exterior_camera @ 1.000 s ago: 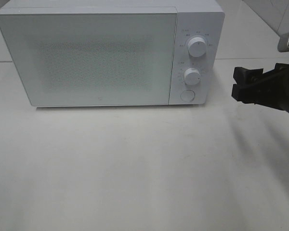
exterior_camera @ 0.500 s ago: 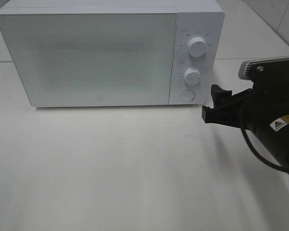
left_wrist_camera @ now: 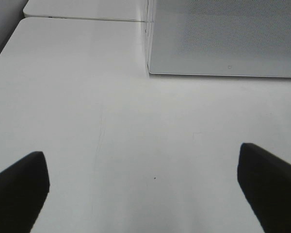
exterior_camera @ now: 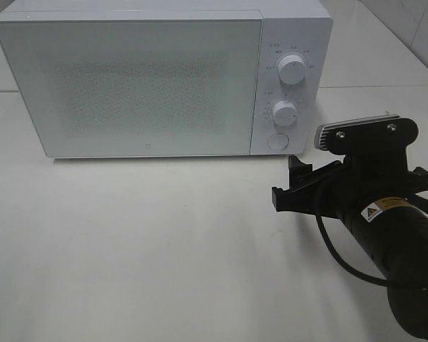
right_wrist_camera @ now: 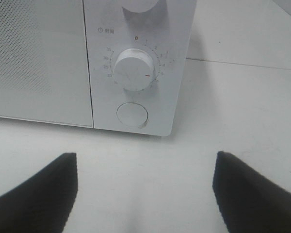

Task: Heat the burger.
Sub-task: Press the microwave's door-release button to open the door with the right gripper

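Observation:
The burger is out of view in every frame. A white microwave (exterior_camera: 143, 85) stands at the back of the table with its door shut. My right gripper (exterior_camera: 287, 183) hovers low over the table, just in front of the microwave's control panel, its black fingers spread and empty. In the right wrist view the right gripper (right_wrist_camera: 144, 162) faces the round door button (right_wrist_camera: 132, 115), with the timer knob (right_wrist_camera: 135, 68) above it. My left gripper (left_wrist_camera: 140, 153) is open with nothing in it, over bare table short of the microwave's left front corner (left_wrist_camera: 149, 73).
The control panel carries an upper knob (exterior_camera: 292, 70), a lower knob (exterior_camera: 284, 112) and a round button (exterior_camera: 277, 141). White table (exterior_camera: 164, 242) stretches in front of the microwave. A cable loops under the right arm (exterior_camera: 392, 242).
The right arm has come in from the right edge, moving left and nearer the front, to a spot before the control panel. Its fingers stayed spread.

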`<state>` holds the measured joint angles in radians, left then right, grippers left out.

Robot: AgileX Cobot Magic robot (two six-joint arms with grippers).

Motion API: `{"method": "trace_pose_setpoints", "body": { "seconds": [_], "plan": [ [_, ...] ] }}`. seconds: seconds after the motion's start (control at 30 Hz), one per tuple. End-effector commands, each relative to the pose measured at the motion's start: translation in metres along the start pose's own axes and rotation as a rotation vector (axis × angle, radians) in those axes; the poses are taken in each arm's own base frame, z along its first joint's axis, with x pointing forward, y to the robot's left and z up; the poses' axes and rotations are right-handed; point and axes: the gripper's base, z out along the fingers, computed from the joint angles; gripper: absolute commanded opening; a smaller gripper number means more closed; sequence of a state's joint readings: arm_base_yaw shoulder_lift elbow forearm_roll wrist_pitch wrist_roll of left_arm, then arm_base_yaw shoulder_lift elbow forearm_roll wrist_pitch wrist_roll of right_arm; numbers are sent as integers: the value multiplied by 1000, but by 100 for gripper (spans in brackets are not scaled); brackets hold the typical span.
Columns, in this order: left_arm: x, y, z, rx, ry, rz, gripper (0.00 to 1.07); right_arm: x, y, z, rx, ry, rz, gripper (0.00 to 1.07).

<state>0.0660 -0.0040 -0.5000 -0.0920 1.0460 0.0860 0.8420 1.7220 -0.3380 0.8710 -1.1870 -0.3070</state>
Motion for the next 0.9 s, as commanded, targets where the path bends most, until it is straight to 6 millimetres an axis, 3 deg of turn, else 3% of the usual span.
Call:
{"method": "trace_pose_setpoints", "body": {
  "seconds": [0.03, 0.4, 0.67, 0.87, 0.9],
  "plan": [
    [1, -1, -2, 3, -26, -8, 98, -1, 2, 1, -5, -9, 37, 76],
    [1, -1, -2, 3, -26, -8, 98, -1, 2, 1, -4, -7, 263, 76],
    [1, -1, -2, 3, -26, -8, 98, -1, 2, 1, -6, -2, 716, 73],
    [1, -1, -2, 3, -26, -8, 98, 0, 2, 1, -6, -1, 929, 70],
    [1, -1, -2, 3, -26, -8, 98, 0, 2, 1, -5, 4, 1057, 67]
  ]
}}
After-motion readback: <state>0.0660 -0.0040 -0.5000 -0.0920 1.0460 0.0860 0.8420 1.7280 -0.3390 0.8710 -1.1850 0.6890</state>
